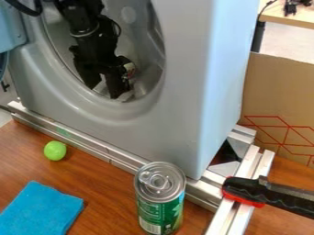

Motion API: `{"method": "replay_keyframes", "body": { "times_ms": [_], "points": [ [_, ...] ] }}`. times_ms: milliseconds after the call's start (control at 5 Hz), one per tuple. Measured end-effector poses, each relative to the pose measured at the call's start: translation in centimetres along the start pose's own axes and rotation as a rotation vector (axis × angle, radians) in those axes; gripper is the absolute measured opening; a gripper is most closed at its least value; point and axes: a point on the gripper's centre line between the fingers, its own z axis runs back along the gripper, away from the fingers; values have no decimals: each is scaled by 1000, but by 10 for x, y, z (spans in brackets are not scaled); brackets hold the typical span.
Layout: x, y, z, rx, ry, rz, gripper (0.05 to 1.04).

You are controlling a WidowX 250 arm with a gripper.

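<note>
The black gripper (104, 91) hangs inside the round opening of a grey front-loading machine (178, 87), at the upper left. Its two fingers point down and stand apart, with no thing visible between them. Close against the right side of the gripper is a small red and white object (129, 69), partly hidden by it. A green can (160, 202) with a silver top stands upright at the front middle. A light green ball (55, 150) lies on the wooden table (110, 193) at the left, with a folded blue cloth (43, 210) nearer the front.
Metal rails (92, 146) run along the foot of the machine, and more rails lie at its right. A black and red clamp handle (244, 190) crosses them at the right edge. Cardboard (279, 101) stands behind at the right. The opening's rim curves below the gripper.
</note>
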Motion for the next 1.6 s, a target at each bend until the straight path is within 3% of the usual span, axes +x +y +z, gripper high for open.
{"method": "replay_keyframes", "body": {
  "times_ms": [400,600,800,1000,1400,1600],
  "points": [
    [12,2,-12,-8,29,8,1005],
    [16,2,-12,-18,38,-11,953],
    [18,3,-11,-22,39,-30,672],
    [23,10,-11,-65,45,-34,395],
    [2,15,0,-101,32,-32,347],
    [-37,23,27,-48,27,9,347]
  ]
}}
